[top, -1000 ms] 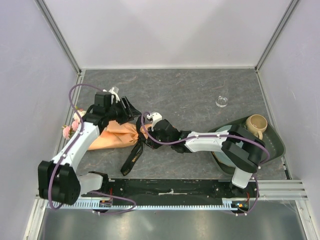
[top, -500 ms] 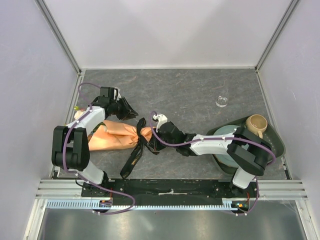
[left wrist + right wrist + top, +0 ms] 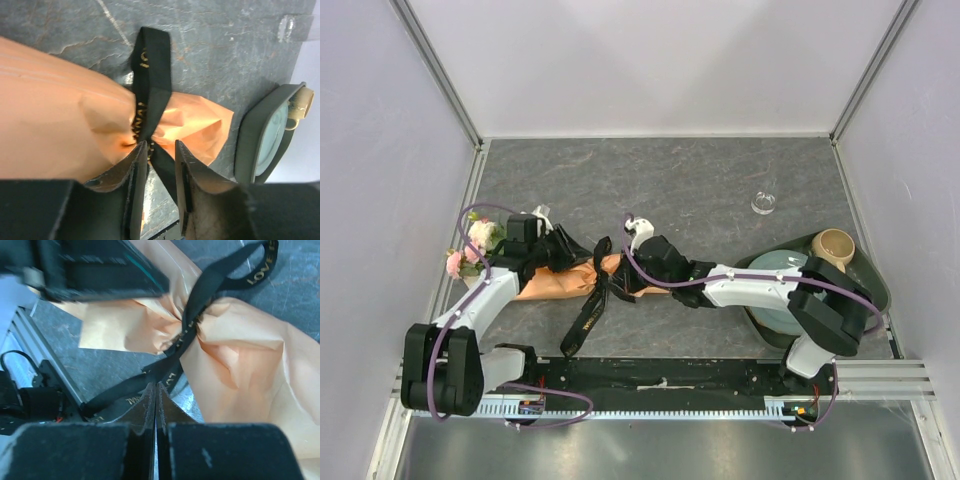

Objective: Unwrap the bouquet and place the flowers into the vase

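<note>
The bouquet (image 3: 552, 283) lies at the table's left, its orange-tan paper (image 3: 60, 120) cinched by a black ribbon (image 3: 152, 75) with gold lettering. Pink and cream flowers (image 3: 470, 250) poke out at its left end. My left gripper (image 3: 160, 146) hovers at the knot, open by a narrow gap, and one ribbon tail runs between its fingers (image 3: 136, 165). My right gripper (image 3: 155, 386) is shut on nothing, above a ribbon strand (image 3: 172, 352) that runs from the knot; from above it (image 3: 618, 282) sits at the paper's tail end. The clear vase (image 3: 763, 203) stands far right, apart from both arms.
A dark green tray (image 3: 873, 290) at the right holds a beige mug (image 3: 835, 247) and a pale blue plate (image 3: 772, 268), under the right arm's elbow. A long ribbon tail (image 3: 582, 322) trails toward the near rail. White walls enclose the table.
The left gripper has come down from behind the bouquet to its tied neck and its jaws have narrowed. The flower heads now show. The right gripper shifted slightly, still shut.
</note>
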Available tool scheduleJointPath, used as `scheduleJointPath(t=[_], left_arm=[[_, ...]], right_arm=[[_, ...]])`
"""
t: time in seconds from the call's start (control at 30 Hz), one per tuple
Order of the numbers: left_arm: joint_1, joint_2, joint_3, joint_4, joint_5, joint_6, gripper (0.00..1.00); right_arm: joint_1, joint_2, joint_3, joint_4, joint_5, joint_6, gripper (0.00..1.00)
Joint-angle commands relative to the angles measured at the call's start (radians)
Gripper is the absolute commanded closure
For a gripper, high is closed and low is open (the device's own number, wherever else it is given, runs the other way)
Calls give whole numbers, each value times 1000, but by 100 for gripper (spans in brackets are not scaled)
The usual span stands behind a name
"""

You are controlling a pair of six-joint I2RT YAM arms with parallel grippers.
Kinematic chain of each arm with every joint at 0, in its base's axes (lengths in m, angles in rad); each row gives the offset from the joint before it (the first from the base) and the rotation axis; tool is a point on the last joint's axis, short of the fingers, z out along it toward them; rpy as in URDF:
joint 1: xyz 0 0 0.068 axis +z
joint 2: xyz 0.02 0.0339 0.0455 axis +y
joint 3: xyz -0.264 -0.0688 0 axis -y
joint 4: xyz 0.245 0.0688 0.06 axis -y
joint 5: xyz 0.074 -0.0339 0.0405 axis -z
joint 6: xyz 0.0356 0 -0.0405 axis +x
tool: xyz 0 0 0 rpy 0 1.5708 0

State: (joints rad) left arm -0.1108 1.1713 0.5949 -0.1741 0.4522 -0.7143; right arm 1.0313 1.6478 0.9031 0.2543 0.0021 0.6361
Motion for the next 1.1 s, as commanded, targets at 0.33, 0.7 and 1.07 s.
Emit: scheduleJointPath(t=[0.33, 0.7, 1.07], left_arm=[[56, 61, -92, 125, -6, -56, 73], [57, 36, -101, 111, 52, -33, 66], [57, 85, 35, 62, 137, -5, 60]], right_arm=[[3, -154, 146, -35, 53, -102, 100], [3, 95, 342, -440, 78, -294, 41], [4, 162, 301, -389, 1, -279, 50]])
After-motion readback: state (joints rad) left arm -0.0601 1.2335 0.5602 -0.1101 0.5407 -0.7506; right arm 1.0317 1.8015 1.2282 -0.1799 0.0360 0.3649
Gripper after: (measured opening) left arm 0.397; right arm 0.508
